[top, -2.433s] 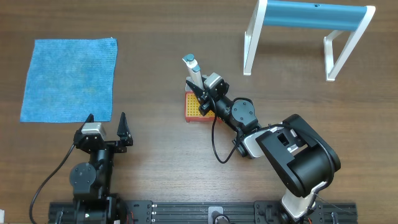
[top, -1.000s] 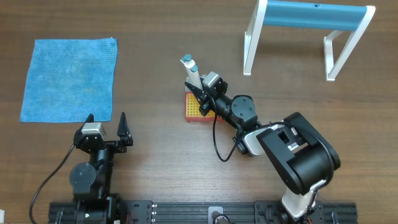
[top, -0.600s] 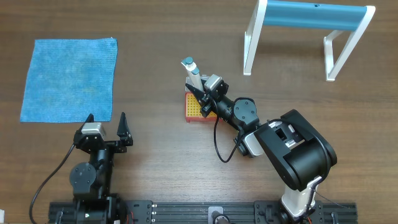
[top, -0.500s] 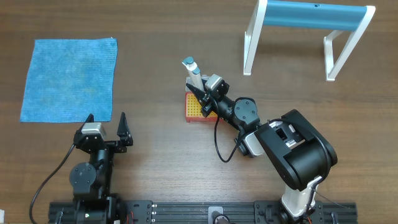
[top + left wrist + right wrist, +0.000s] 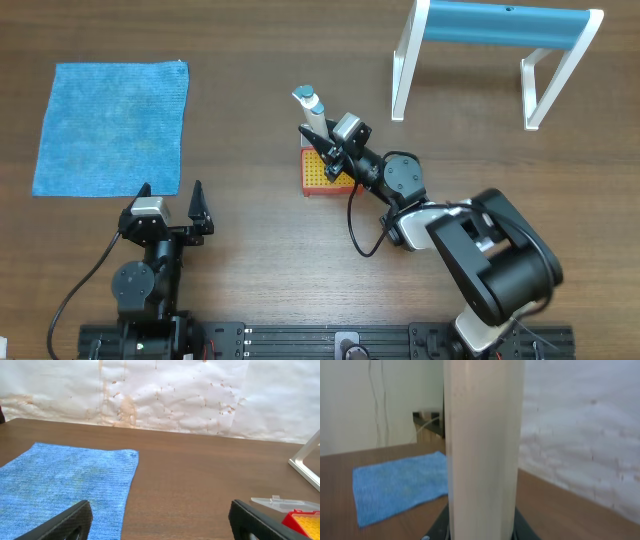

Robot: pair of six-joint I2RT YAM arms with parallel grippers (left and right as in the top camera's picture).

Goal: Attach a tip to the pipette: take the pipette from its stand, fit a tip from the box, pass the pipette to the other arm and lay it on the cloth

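My right gripper (image 5: 328, 146) is shut on the pipette (image 5: 311, 110), a pale body with a blue-grey top, held upright over the red and yellow tip box (image 5: 318, 172). Close up in the right wrist view, the pipette (image 5: 482, 445) stands between the dark fingers (image 5: 522, 525). The blue cloth (image 5: 112, 128) lies flat at the far left. The blue-topped white stand (image 5: 500, 25) is at the back right. Near its base, my left gripper (image 5: 170, 197) is open and holds nothing, just in front of the cloth (image 5: 65, 485).
The left wrist view takes in the tip box (image 5: 306, 522), its clear lid (image 5: 280, 504) and one leg of the stand (image 5: 305, 462). Bare brown table lies between the cloth and the box. A black cable (image 5: 352, 225) loops beside the right arm.
The right arm has swung slightly to the right and the pipette's top has edged up the picture. The left arm has not moved.
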